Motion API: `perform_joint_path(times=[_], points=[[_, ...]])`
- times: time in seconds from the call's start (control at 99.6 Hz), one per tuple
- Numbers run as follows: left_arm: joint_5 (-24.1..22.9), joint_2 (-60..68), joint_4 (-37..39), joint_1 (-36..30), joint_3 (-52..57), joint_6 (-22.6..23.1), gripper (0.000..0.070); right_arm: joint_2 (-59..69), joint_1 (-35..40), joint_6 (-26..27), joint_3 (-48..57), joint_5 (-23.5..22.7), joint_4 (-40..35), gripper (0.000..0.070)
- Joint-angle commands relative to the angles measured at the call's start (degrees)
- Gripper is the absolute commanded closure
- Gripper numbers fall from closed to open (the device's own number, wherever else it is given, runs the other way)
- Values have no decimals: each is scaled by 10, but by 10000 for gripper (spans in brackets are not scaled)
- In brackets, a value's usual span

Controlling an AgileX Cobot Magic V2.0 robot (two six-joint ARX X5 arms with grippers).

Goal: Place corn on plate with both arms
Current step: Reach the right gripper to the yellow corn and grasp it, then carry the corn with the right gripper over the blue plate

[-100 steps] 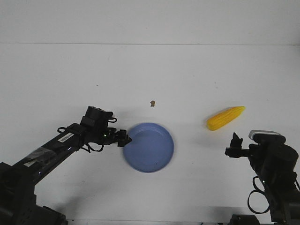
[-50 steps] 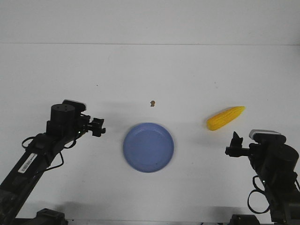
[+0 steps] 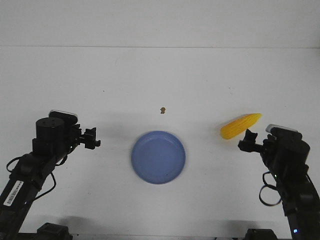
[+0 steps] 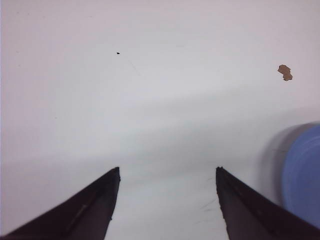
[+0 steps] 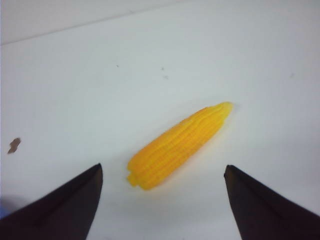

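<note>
— Black left gripper (image 3: 93, 138) parked well left of plate (image 3: 158, 157), jaws spread, nothing between. Only bare white table (image 3: 160, 80) ahead of fingers (image 4: 90, 210) in wrist view, blue rim at the edge.
— Plate status?
— Periwinkle, nothing on it, centre of table near the front. Small brown speck (image 3: 162, 110) just behind, not touching. Irrelevant.
— Corn?
— Yellow corn cob (image 3: 240, 125) flat on table, right of plate, well apart from it. Blunt end toward plate, pointed end away. Lying diagonal.
— Right side?
— Right gripper (image 3: 246, 140) just in front of cob, jaws spread wide, cob framed between fingers (image 5: 60, 210) in wrist view. No contact yet.
— Risks?
— Probably roll-out: round, tapered, ridged. Closing near the taper likely squeezes it out sideways. Skewed approach against the diagonal could nudge it away instead of straddling. Better across the thick middle.
</note>
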Motion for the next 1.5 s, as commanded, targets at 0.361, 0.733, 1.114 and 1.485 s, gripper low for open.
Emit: perform_joint_path(times=[0.361, 0.733, 1.114, 1.485], points=[[-1, 6, 1, -2, 6, 3, 307, 248, -37, 122, 7, -47, 143, 184], [-1, 6, 1, -2, 6, 3, 307, 356, -50, 158, 8, -92, 218, 184], [-1, 6, 1, -2, 6, 3, 307, 400, -50, 156, 12, -130, 243, 532], [-1, 6, 0, -2, 6, 3, 307, 355, 14, 146, 30, -320, 249, 532]])
